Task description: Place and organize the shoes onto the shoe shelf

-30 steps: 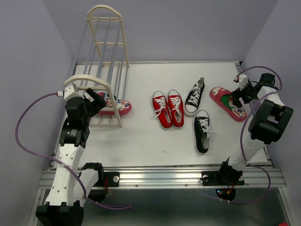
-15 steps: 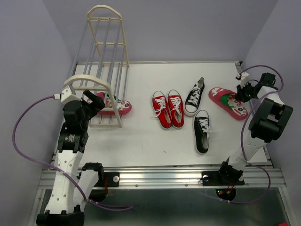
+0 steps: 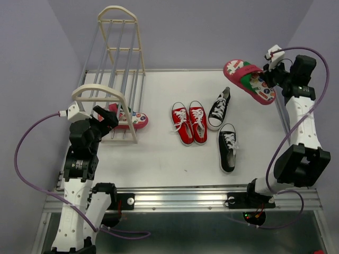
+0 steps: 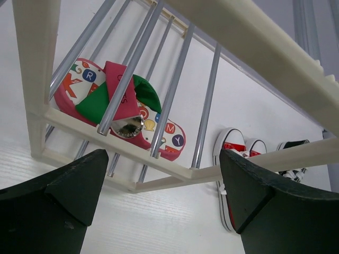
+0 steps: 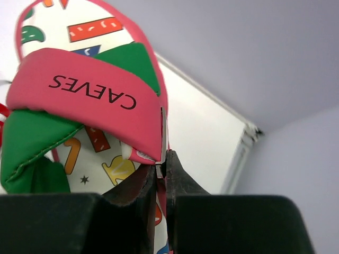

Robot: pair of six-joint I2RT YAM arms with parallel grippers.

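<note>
My right gripper (image 3: pixel 270 79) is shut on the edge of a red-pink flip-flop (image 3: pixel 248 79) and holds it up in the air over the table's far right corner. In the right wrist view its fingers (image 5: pixel 177 180) pinch the flip-flop (image 5: pixel 90 100) by the sole edge beside the strap. The other flip-flop (image 3: pixel 127 119) lies on the bottom tier of the cream shoe shelf (image 3: pixel 119 50) at the left. My left gripper (image 3: pixel 106 117) stands open just in front of the shelf, and between its fingers show the shelf rails (image 4: pixel 175 90) and that flip-flop (image 4: pixel 116 103). Red sneakers (image 3: pixel 189 123) and black sneakers (image 3: pixel 223 129) lie mid-table.
Both black sneakers stand upright, one nearer the front. A metal rail (image 3: pixel 180 198) runs along the table's near edge. Purple cables loop beside both arms.
My right gripper has closed on the flip-flop and lifted it off the table, up and towards the back. The left arm has drawn back a little from the shelf.
</note>
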